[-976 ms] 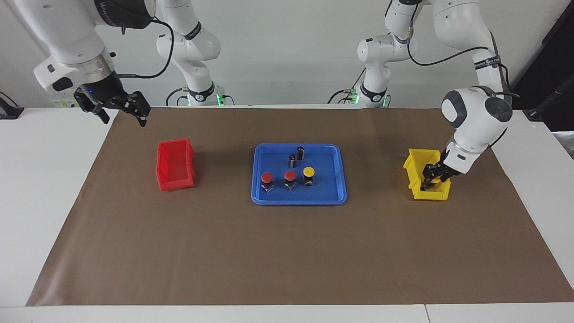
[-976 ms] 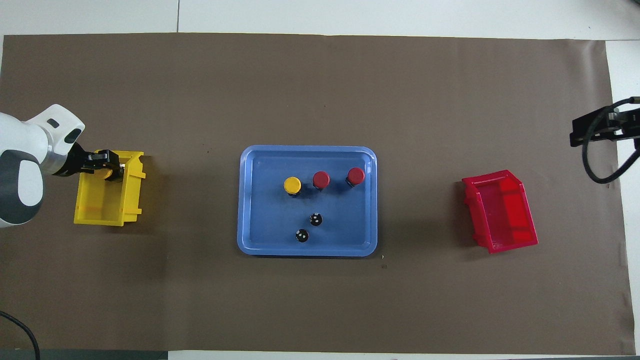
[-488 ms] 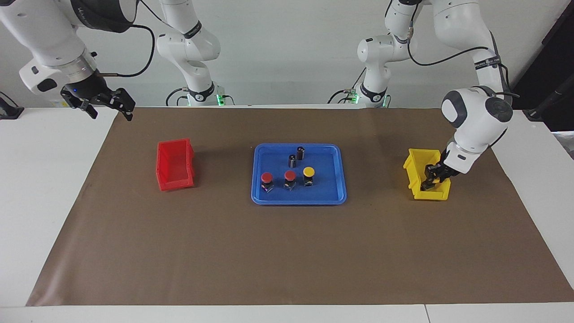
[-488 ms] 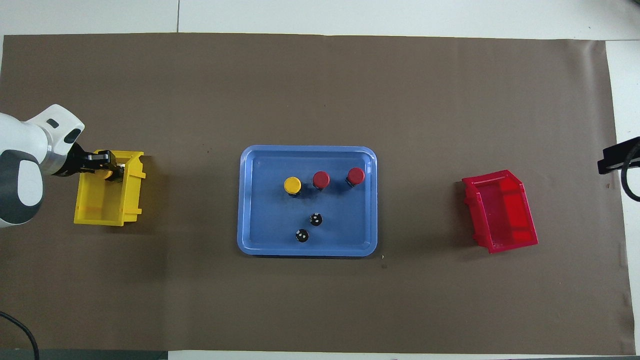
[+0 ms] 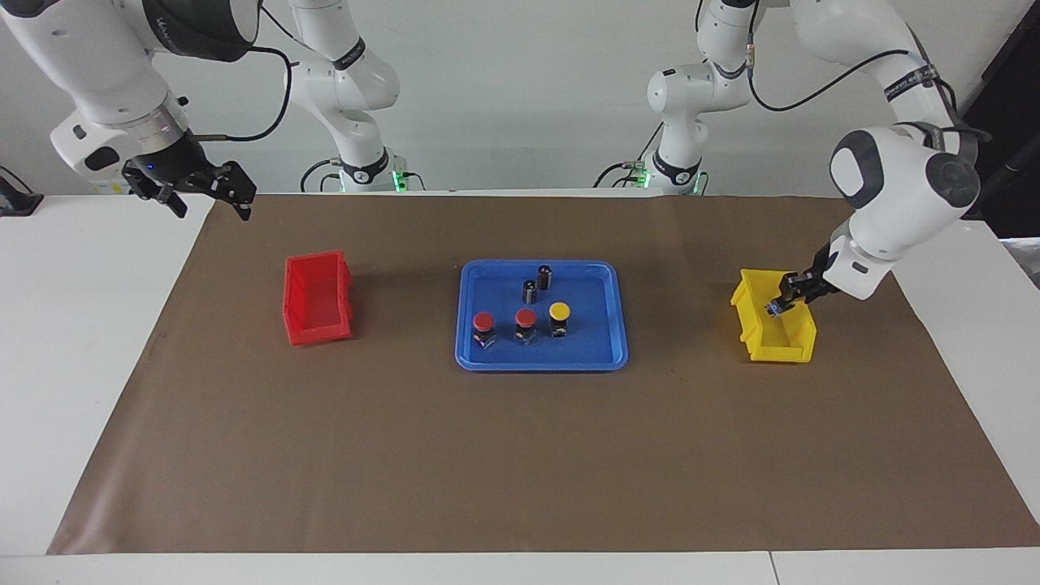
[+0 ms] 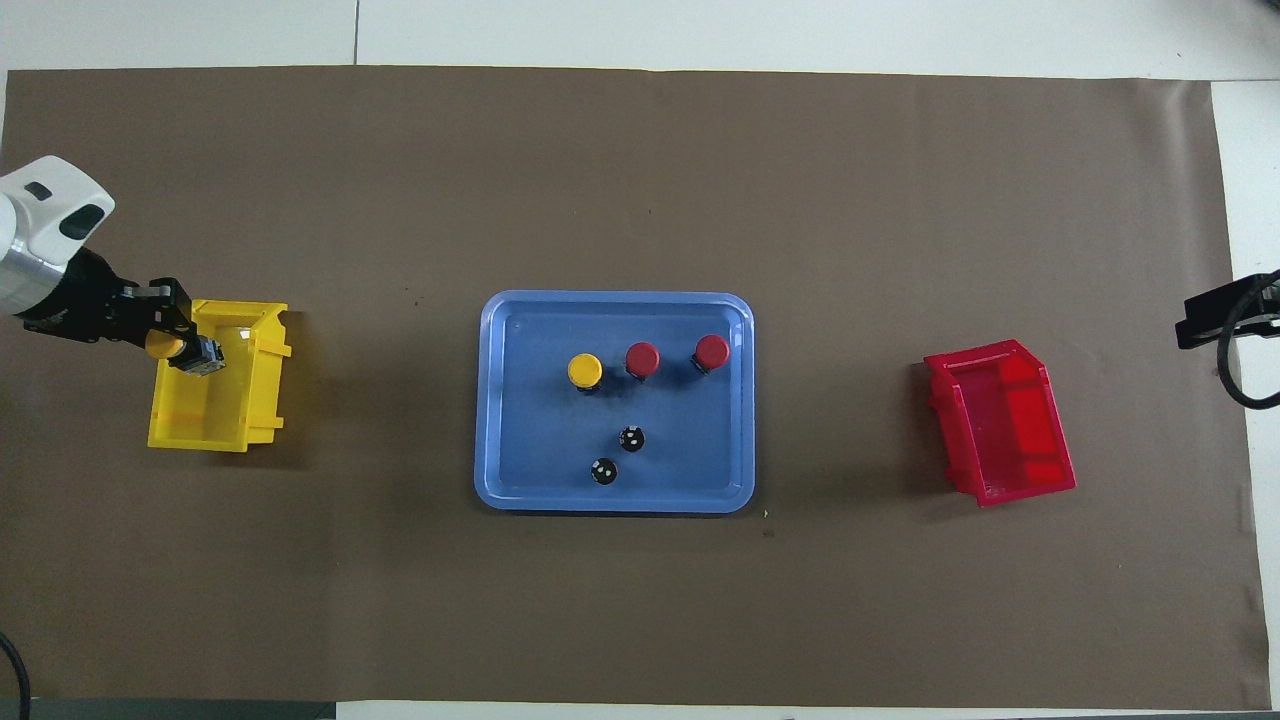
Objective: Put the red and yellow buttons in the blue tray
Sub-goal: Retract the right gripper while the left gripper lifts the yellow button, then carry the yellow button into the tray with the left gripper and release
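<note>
Facing view. White desk (image 5: 89,341) under a wide brown mat (image 5: 520,455) reaching almost to each end; plain pale wall above, dark equipment at the left arm's end. Blue tray (image 5: 605,357) mid-mat, carrying two red buttons (image 5: 483,322) and one yellow button (image 5: 559,312) in a row, plus two dark cylinders (image 5: 537,281) nearer the robots. Red bin (image 5: 317,298) toward the right arm's end, yellow bin (image 5: 772,327) toward the left arm's end. Left gripper (image 5: 786,297) over the yellow bin, jaws closed on a small dark-based thing raised above the bin's floor. Right gripper (image 5: 213,195) up in the air by the mat's edge at the right arm's end, jaws spread wide, holding nothing.

Overhead view. Same brown mat (image 6: 640,180), slightly creased at the right arm's end, white desk showing along the edge farthest from the robots. Left gripper (image 6: 178,348) over the yellow bin (image 6: 215,410), jaws clamped on the fourth button (image 6: 172,346), yellow cap and dark base both visible. Tray (image 6: 500,400) with the three buttons and the two cylinders (image 6: 617,454). Red bin (image 6: 1000,420) skewed on the mat. Only a dark part of the right arm at the frame's edge.
</note>
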You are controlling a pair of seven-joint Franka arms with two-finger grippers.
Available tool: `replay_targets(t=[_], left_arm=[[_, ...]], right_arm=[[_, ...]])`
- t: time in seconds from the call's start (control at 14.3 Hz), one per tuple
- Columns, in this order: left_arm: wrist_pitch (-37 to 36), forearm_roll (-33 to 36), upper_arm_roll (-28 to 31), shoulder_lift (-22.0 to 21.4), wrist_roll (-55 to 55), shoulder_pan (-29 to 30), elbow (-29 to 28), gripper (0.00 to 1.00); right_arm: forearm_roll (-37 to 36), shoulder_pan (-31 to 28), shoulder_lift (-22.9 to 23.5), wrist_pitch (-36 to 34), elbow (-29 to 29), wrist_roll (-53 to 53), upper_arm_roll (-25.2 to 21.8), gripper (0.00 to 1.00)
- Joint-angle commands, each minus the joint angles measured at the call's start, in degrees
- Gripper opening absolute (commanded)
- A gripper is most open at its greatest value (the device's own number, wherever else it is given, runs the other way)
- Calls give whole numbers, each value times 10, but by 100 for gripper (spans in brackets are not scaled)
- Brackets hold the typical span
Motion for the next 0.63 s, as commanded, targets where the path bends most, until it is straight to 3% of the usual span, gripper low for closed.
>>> replay_targets(t=[0.0,0.21,0.56], left_arm=[[-36,-7,0,7,-115,-69,41,2],[34,-18,0,3,-271,-169,7,2],[157,-50,0,19,-390,-279,-47,1]], right_arm=[[7,0,-14,10,-17,-7,1,100],[6,0,-13,10,-18,-7,1,100],[7,0,-13,10,-18,-7,2,100]])
